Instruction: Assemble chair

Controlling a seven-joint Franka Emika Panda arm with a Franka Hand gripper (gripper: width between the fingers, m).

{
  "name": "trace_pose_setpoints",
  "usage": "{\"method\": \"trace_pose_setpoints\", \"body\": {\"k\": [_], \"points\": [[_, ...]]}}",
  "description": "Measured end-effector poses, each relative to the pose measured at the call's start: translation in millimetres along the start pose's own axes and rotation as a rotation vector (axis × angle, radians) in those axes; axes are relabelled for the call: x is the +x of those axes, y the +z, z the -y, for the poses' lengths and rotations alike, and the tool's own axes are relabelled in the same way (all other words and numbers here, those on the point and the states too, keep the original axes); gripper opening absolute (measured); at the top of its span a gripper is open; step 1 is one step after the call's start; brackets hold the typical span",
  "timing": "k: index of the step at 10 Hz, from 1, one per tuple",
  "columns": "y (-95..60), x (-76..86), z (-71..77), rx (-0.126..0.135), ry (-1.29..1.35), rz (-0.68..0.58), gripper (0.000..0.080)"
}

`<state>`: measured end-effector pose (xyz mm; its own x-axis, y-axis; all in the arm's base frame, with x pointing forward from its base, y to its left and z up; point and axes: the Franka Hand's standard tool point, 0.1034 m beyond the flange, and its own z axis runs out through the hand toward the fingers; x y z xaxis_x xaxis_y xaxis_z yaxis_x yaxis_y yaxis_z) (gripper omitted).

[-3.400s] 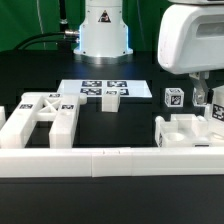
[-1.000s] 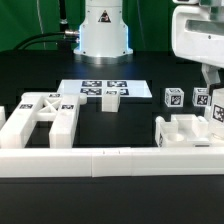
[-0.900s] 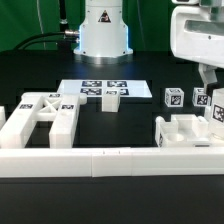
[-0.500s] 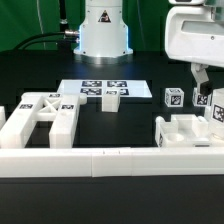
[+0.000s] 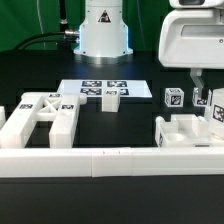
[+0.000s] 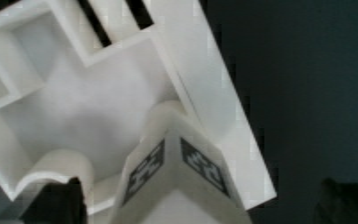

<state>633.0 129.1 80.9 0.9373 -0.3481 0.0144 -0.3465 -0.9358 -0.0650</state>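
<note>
The chair parts are glossy white with black-and-white tags. A cross-braced frame [image 5: 40, 117] lies at the exterior view's left. A boxy seat panel [image 5: 186, 130] lies at the right, and it also shows in the wrist view [image 6: 69, 100]. Small square legs stand behind it [image 5: 174, 98], and one stands just in front of the marker board [image 5: 110, 98]. My gripper [image 5: 198, 90] hangs at the right over a tagged leg beside the seat panel. In the wrist view that leg [image 6: 179, 165] stands between my dark fingertips [image 6: 51, 200], untouched. My gripper [image 6: 197, 205] is open.
A long low white rail [image 5: 100, 160] runs along the front. The marker board [image 5: 92, 88] lies at mid-table in front of the robot base [image 5: 103, 30]. The tagged leg under my gripper stands at the far right edge.
My gripper has turned and is still over the tagged leg by the seat panel. No part has moved.
</note>
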Motion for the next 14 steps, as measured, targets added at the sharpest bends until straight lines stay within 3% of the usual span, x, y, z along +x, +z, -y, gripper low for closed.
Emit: {"method": "trace_pose_setpoints", "body": {"k": [6, 9, 11, 14], "points": [[-1.2, 4.3, -4.0, -0.007, -0.591, -0.006, 0.0649], [-1.6, 7.0, -7.9, -0.012, -0.638, -0.007, 0.0620], [-1.5, 7.0, -8.1, -0.012, -0.638, -0.007, 0.0331], [-1.5, 7.0, -8.0, -0.011, -0.599, -0.007, 0.0284]]}}
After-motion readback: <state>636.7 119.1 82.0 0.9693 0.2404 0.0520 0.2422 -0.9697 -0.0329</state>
